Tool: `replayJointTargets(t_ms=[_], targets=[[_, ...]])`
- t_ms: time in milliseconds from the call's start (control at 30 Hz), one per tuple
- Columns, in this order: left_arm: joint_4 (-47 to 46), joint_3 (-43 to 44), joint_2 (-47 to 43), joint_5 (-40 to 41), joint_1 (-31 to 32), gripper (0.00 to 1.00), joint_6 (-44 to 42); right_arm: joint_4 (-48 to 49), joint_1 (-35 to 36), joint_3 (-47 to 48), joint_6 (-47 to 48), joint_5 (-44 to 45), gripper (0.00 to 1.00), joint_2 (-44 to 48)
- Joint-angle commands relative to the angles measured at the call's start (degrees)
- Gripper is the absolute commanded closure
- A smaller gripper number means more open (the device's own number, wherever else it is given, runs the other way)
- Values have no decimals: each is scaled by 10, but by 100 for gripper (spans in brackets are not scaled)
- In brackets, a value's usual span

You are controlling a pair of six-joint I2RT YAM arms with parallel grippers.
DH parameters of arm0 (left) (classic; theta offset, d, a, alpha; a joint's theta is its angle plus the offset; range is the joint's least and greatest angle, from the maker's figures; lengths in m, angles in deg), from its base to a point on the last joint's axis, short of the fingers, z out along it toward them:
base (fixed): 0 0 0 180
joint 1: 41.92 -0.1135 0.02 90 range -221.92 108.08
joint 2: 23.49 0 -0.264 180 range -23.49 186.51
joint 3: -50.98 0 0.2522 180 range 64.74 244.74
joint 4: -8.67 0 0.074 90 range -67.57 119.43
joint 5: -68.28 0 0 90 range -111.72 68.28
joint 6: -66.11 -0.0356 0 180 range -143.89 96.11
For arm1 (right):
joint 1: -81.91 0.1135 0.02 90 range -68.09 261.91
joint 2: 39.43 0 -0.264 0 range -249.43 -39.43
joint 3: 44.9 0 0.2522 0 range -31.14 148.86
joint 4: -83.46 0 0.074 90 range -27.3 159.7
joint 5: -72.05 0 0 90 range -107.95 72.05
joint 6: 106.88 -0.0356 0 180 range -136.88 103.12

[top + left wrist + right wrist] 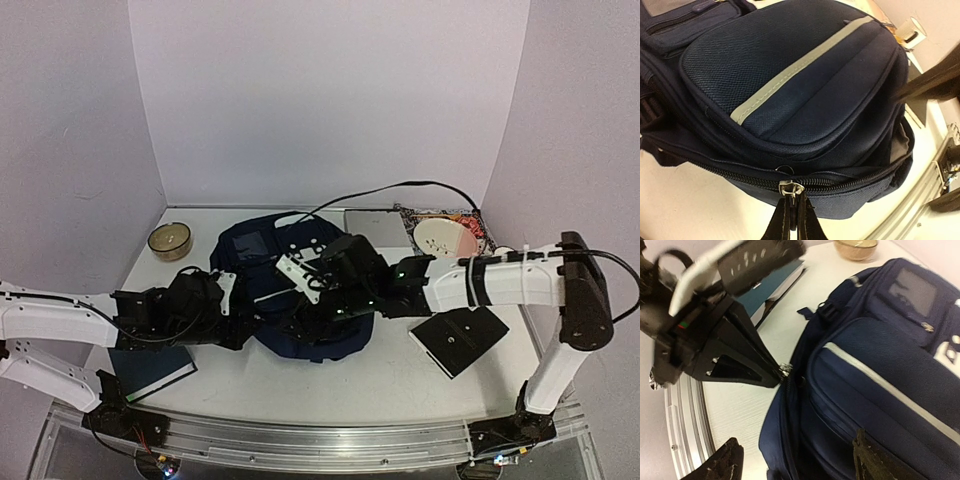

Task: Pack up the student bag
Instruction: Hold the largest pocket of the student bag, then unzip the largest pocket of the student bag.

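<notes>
The left claw (pixel 791 210) pinches the zipper pull (pixel 790 188) of the student bag (pixel 805 75). The right claw (pixel 795 460) gapes wide, seemingly straddling the bag's edge.

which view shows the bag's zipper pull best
The left wrist view: the silver zipper pull sits sharp and centred, pinched at the left gripper tips. The right wrist view shows it smaller, at the edge of the student bag. In the top view the arms hide it.
</notes>
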Motion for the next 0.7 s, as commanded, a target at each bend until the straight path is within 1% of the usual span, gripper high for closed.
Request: replayJointTargets(t_ms=[0,67,100,133,200,300,367,400,567,667], targets=[[-67,45,-15,-20,0,100,-11,-11,9,52,34,-37,29,-46],[-68,46,-16,-20,0,100,-13,-12,9,60,37,-25,31,-65],[-67,45,-17,-20,0,100,-15,-14,9,63,37,-21,36,-72],[-68,45,-19,-17,0,100,-16,-16,9,65,38,-20,42,-75],[-66,41,-24,-4,0,100,-16,-20,9,62,40,-19,59,-70],[-44,36,-27,40,0,100,-15,-22,9,40,44,-13,83,-47],[-14,41,-22,83,-1,100,-16,-22,9,26,47,-5,95,-30],[2,44,-18,99,-1,100,-16,-23,9,17,48,-1,99,-20],[55,49,4,173,-20,100,-15,-24,9,-14,60,0,100,15],[69,39,16,181,-58,100,-6,-24,9,-25,66,-8,100,28]])
